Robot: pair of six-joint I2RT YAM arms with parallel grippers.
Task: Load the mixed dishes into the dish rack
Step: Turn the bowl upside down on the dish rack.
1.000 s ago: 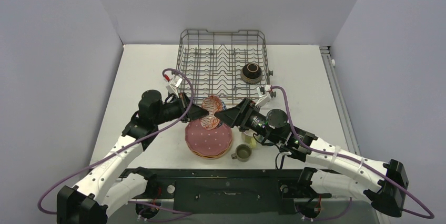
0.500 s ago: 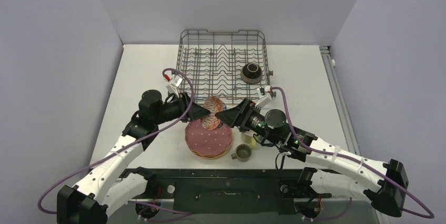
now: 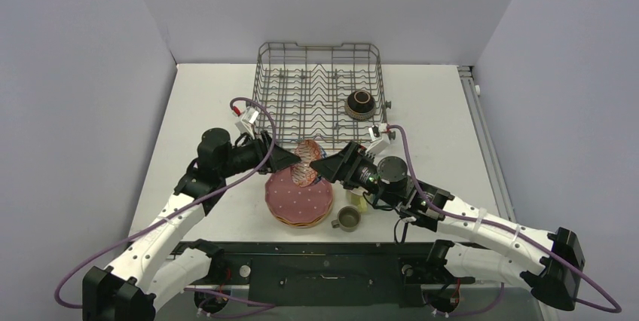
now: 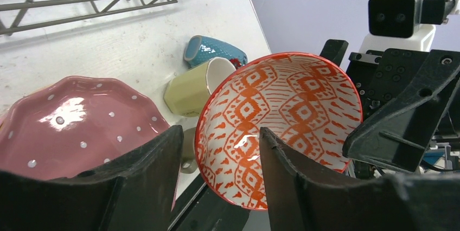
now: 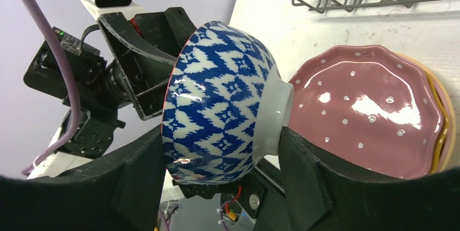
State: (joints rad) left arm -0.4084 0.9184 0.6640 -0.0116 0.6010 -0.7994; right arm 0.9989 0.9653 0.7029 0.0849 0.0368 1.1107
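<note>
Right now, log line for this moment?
right pincer: gripping patterned bowl | left pincer: open at rim | dish rack: brown bowl inside

Plain lavender-grey panel walls (image 3: 316,4) box in the white rectangular tabletop (image 3: 200,102) at nine, twelve and three o'clock, evenly lit.

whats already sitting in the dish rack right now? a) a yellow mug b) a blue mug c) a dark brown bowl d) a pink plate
c: a dark brown bowl is the only dish inside the rack, toward its right side; the pink plate lies outside it.
</note>
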